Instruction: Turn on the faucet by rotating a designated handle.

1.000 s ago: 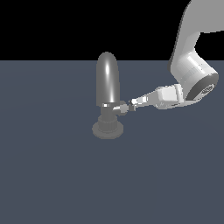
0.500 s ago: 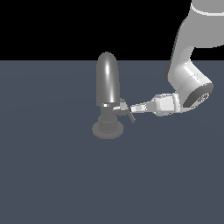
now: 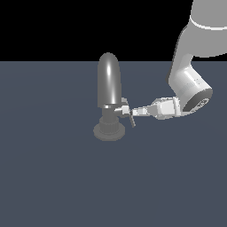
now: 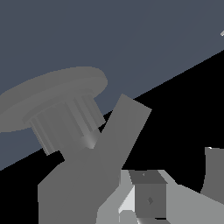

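Faucet (image 3: 109, 86) stands upright on the dark floor (image 3: 53, 177), well short of its far edge, left of centre in the exterior view. Handle (image 3: 125, 112) juts from the neck toward the exterior view's right. Gripper (image 3: 130, 111) touches the handle; finger spacing cannot be determined. Arm (image 3: 190, 80) rises at right.

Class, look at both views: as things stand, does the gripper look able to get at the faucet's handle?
Probably yes: the gripper is already against the handle beside the faucet, with nothing between them.
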`<control>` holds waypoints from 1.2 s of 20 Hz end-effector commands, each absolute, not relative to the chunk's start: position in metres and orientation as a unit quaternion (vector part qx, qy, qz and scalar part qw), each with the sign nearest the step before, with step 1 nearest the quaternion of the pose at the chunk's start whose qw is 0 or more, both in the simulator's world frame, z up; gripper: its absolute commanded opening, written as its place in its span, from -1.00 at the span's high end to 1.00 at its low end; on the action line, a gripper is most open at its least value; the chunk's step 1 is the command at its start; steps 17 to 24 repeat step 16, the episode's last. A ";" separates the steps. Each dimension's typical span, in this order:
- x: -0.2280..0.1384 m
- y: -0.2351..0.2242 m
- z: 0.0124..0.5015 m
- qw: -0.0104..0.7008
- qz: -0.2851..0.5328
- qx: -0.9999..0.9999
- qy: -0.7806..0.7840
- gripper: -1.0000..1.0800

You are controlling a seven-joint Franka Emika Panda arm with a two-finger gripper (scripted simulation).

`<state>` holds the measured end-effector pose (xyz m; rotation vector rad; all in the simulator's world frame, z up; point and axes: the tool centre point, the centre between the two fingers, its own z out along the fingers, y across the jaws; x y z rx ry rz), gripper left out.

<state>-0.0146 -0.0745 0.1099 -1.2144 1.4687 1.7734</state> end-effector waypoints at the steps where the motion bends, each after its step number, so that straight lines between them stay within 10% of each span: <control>1: -0.011 -0.072 0.084 0.264 0.653 -0.441 0.556 1.00; 24: -0.001 -0.069 0.039 0.256 0.659 -0.427 0.564 1.00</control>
